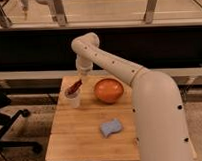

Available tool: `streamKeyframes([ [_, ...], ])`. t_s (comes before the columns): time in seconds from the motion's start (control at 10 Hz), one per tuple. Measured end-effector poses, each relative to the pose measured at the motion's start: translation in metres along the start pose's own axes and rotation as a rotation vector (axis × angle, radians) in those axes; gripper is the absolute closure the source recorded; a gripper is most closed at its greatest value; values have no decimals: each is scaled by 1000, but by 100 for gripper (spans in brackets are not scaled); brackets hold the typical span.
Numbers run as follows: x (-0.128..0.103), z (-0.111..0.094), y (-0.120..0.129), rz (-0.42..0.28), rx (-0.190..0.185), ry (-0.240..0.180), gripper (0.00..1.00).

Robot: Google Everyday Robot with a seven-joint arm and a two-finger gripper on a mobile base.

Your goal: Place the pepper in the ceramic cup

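Note:
The dark red pepper [74, 88] stands tilted in the small white ceramic cup [72, 100] at the back left of the wooden table [81, 135]. Its upper end sticks out above the cup's rim toward the right. My gripper [82, 75] hangs just above and to the right of the pepper's upper end, at the end of the white arm that reaches in from the right.
A wide orange bowl [108, 90] sits to the right of the cup. A blue sponge [111, 127] lies on the front middle of the table. A black office chair [8, 123] stands to the left of the table. A dark counter runs behind.

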Motion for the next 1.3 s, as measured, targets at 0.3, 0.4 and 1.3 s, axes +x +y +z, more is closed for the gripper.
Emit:
streamKeyframes([
  [0.3, 0, 1, 0, -2, 2, 8, 95],
  [0.4, 0, 2, 0, -4, 3, 10, 95],
  [1.3, 0, 7, -3, -16, 8, 33, 95],
])
